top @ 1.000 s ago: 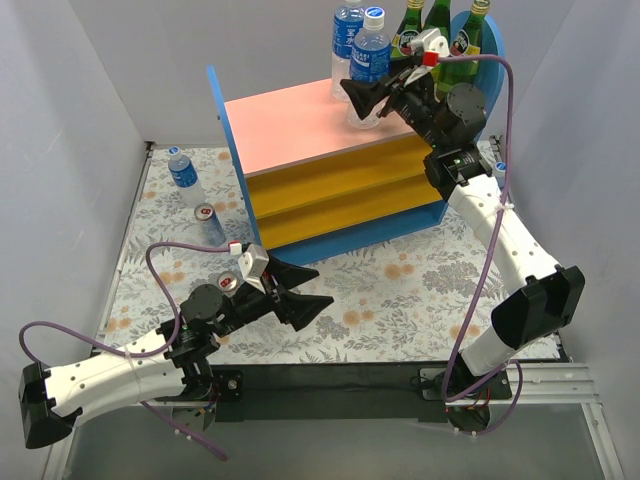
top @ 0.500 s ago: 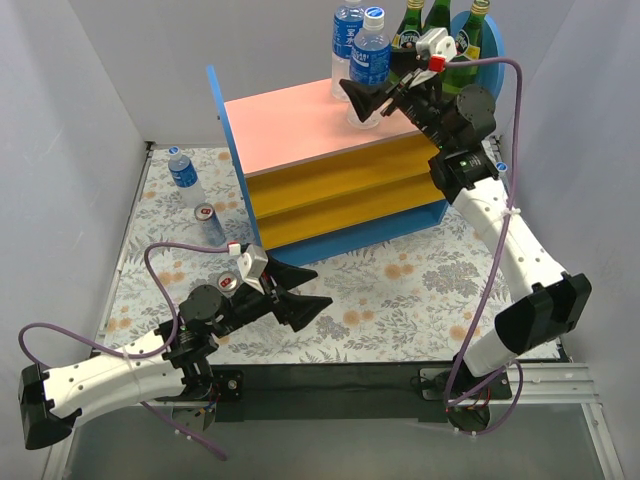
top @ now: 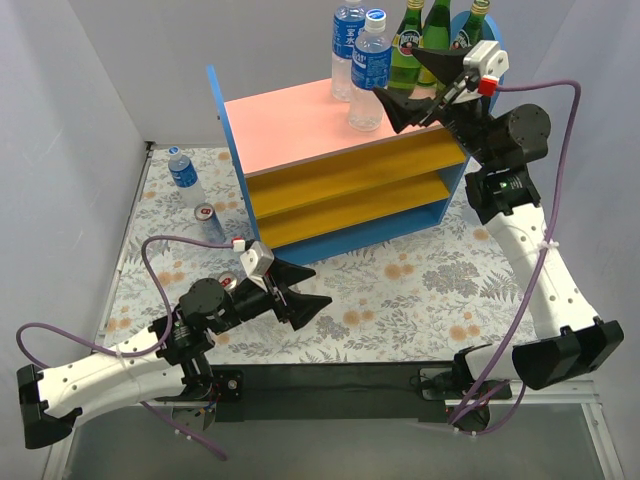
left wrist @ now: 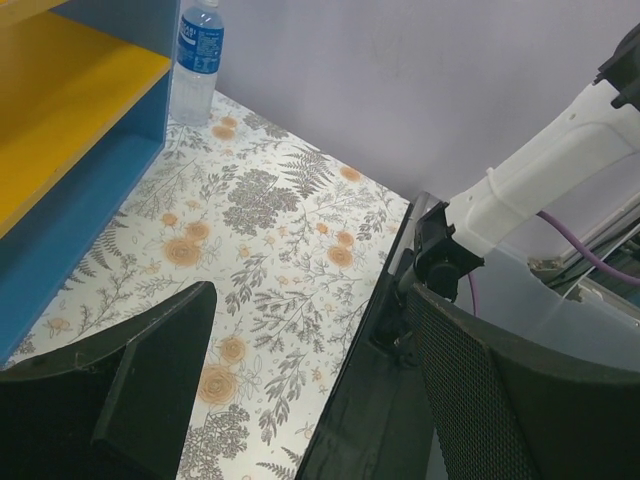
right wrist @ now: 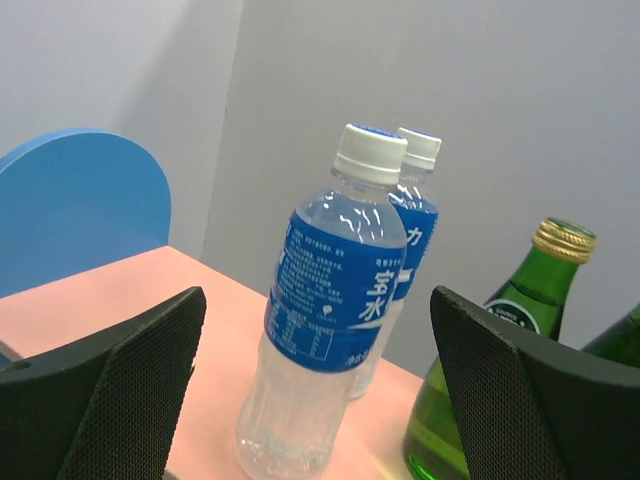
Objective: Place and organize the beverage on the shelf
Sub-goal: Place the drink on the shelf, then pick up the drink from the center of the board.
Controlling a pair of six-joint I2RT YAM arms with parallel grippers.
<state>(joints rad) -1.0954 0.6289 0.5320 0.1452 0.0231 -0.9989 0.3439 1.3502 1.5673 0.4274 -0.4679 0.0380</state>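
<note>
- Drinks first: two clear bottles [top: 368, 70] with blue labels stand upright on the pink top board of the shelf [top: 290, 125], one just behind the other.
- Three green bottles [top: 407, 45] line up beside them at the back right of that same board.
- I've got the right fingers [top: 405, 103] spread wide, up at top-board height, with nothing gripped. The nearer clear bottle stands just ahead of them in the wrist view, framed between the two.
- Down on the floral worktop [top: 400, 290], one clear bottle [top: 184, 178] stands to the left of the shelf, with a silver-red can [top: 207, 222] near it.
- A second can [top: 228, 283] peeks out right beside the left arm, partly hidden.
- Left wrist view gives me a fourth clear bottle [left wrist: 197, 60], upright on the worktop by the shelf's blue side panel.
- My left fingers [top: 295, 275] sit apart and empty, well above the worktop in front of the shelf.
- Both orange-yellow lower boards carry no drinks that I can see.
</note>
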